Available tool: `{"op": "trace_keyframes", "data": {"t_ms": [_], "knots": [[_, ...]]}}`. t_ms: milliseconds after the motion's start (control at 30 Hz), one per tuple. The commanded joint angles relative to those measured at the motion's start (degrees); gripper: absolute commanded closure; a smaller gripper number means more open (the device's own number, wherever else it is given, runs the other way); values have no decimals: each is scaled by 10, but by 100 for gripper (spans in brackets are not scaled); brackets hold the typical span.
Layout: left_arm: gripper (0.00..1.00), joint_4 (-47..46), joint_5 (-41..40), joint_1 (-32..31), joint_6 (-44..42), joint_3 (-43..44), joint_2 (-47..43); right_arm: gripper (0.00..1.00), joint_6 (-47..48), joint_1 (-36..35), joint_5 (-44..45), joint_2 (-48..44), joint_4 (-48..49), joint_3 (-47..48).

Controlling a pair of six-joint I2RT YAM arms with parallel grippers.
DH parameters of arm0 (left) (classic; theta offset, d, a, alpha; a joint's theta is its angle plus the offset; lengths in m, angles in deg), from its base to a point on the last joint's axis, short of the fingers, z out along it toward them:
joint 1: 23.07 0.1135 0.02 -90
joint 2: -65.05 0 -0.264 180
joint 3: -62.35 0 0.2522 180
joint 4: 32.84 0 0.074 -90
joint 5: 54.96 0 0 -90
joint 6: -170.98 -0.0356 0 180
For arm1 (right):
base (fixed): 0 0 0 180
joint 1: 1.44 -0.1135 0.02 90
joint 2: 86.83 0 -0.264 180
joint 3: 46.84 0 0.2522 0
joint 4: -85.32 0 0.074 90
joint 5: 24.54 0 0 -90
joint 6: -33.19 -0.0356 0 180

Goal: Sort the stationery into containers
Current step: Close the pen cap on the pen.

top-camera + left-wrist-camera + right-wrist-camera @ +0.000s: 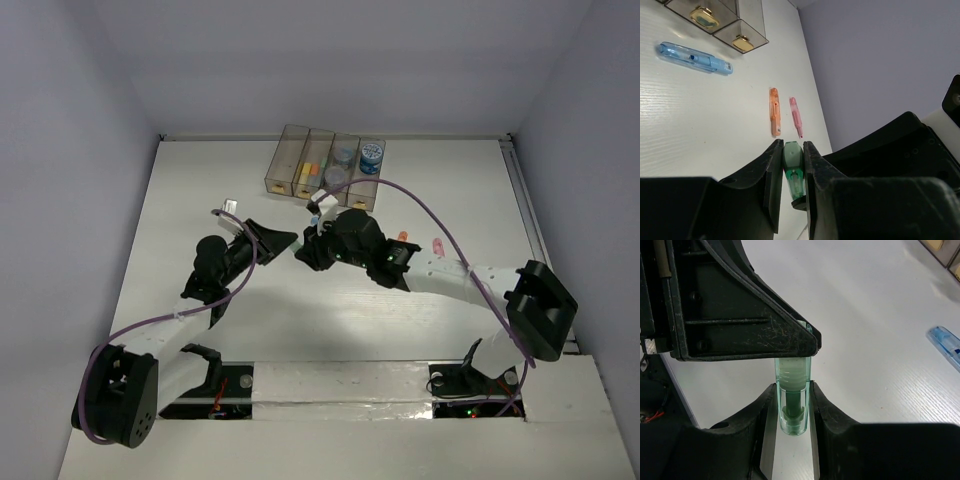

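- Between the two grippers, over the middle of the table (300, 320), the green stick (792, 170) is held on the near side of the containers (283, 160).
- The left gripper (791, 150) is clamped on one end of the green stick, and the right gripper (792, 390) is open around the other end.
- A blue stick (694, 58) lies flat on the table just near of the containers' labelled ends.
- An orange stick (774, 111) and a pink stick (796, 116) lie side by side, not touching, to the right of the grippers.
- The four containers stand in a row at the far side, and the two on the right hold round rolls (371, 153).
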Motion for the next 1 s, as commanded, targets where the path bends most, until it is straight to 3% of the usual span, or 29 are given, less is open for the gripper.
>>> {"op": "trace_keyframes", "data": {"t_ms": [0, 67, 167, 300, 467, 967], "knots": [[100, 10, 49, -22, -19, 13, -17, 72, -4, -6, 11, -8, 90, 27], [100, 16, 50, -22, -21, 22, -17, 50, -13, -6, 16, -25, 93, 11], [100, 0, 57, -22, -13, 26, -6, 36, -20, -6, 14, -44, 93, -14], [100, -14, 63, -22, -4, 31, 7, 24, -27, -6, 15, -68, 91, -40], [100, -9, 59, -22, -5, 37, -1, 17, -27, -6, 35, -85, 75, -60], [100, 28, 47, -22, -21, 63, -21, 38, -39, -6, -7, -70, 49, -83]]}}
